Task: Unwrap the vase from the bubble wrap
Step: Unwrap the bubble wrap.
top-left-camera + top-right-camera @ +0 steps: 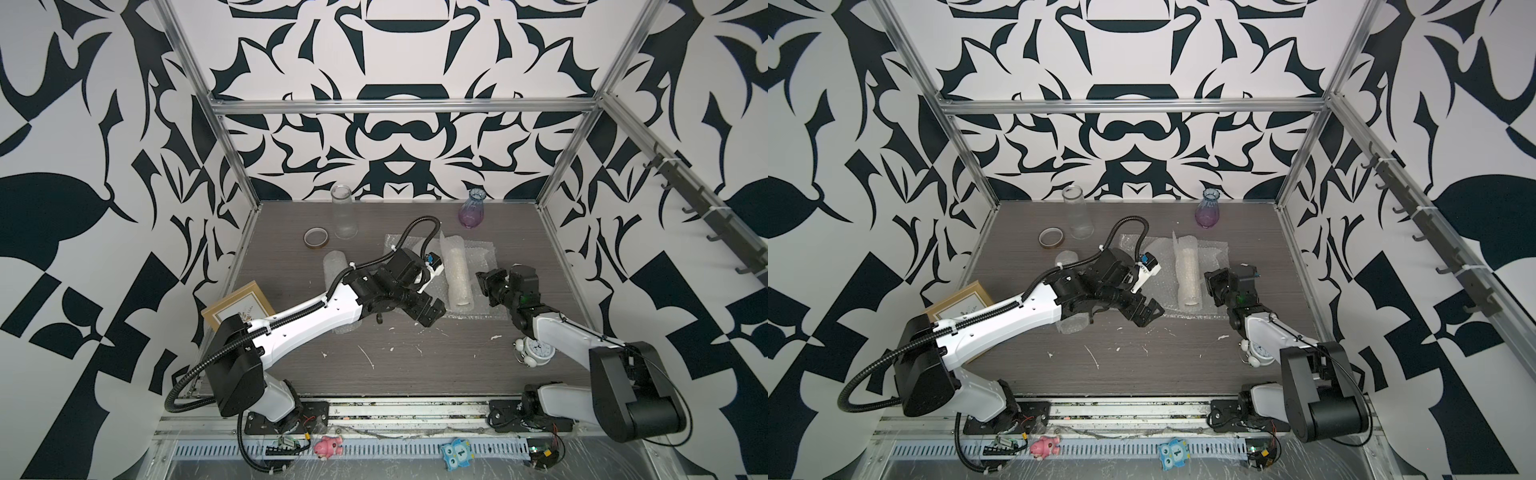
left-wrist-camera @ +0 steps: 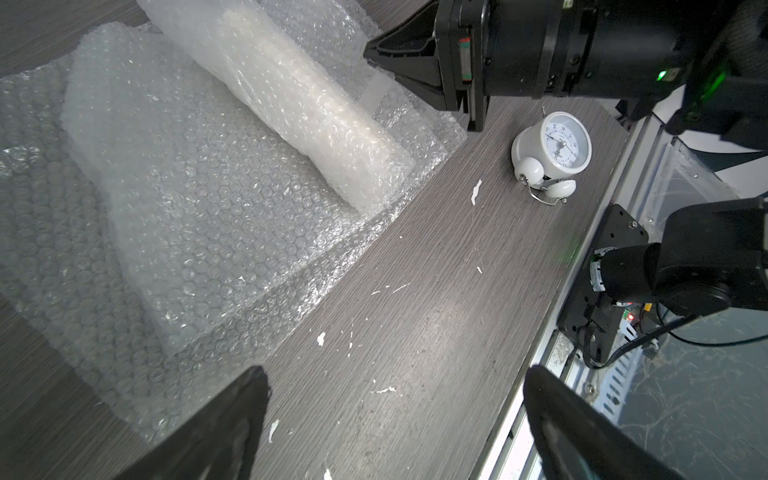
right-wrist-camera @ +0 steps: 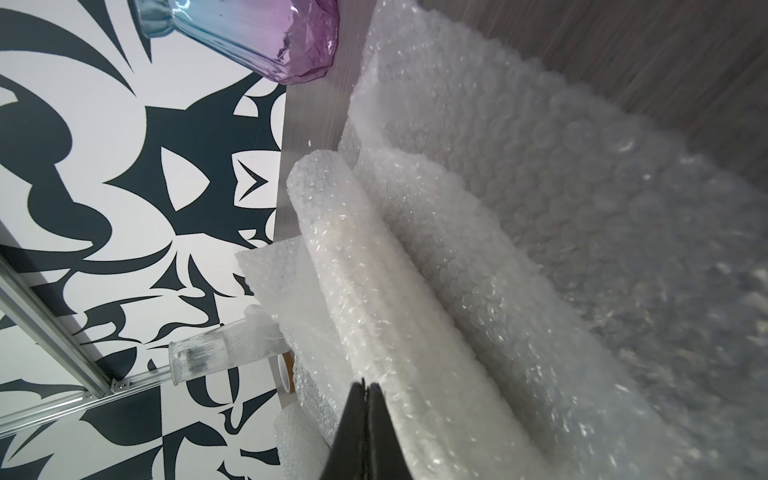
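Barely started, I'd say: your bubble wrap roll (image 1: 457, 278) lies mid-counter (image 1: 415, 365), still wound round the vase (image 2: 316, 108). Your right pincer (image 1: 481, 283), at its 3 o'clock, is closed, though I can't tell if it's nipped a layer. Your left pincer (image 1: 434, 318) gapes empty at 7 o'clock.

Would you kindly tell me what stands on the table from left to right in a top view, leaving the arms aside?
picture frame → tape roll → clear glass cylinder → bubble wrap roll → purple glass vase → alarm clock
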You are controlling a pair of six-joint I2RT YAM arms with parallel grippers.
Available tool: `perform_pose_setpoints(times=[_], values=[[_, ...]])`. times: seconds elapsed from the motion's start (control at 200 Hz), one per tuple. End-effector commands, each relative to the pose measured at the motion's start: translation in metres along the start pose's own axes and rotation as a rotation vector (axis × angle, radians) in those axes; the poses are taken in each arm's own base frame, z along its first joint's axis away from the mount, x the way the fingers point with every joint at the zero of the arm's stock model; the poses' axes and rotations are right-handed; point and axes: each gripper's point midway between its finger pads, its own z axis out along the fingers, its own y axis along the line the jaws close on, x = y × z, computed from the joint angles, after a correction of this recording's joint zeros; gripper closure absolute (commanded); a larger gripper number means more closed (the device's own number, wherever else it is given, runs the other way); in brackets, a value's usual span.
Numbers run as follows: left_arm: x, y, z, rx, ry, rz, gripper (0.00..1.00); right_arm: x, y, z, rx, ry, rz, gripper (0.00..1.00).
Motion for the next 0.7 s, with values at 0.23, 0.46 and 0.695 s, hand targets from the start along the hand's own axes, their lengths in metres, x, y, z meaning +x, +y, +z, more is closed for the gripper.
perform_pose_setpoints(times=[0.23,0.46,0.695], values=[[-0.016,0.0,-0.024,-0.034,-0.066,0.017,0.01,0.003,0.041,-0.009,0.02,-0.047,-0.241,1.0],[-0.025,0.008,-0.039,-0.074,-0.121,0.009,0.01,0.027,0.065,-0.001,0.052,-0.046,-0.412,1.0],[-0.044,0.053,-0.078,-0.192,-0.252,-0.094,0.01,0.065,0.079,0.026,0.069,-0.003,-0.522,1.0]])
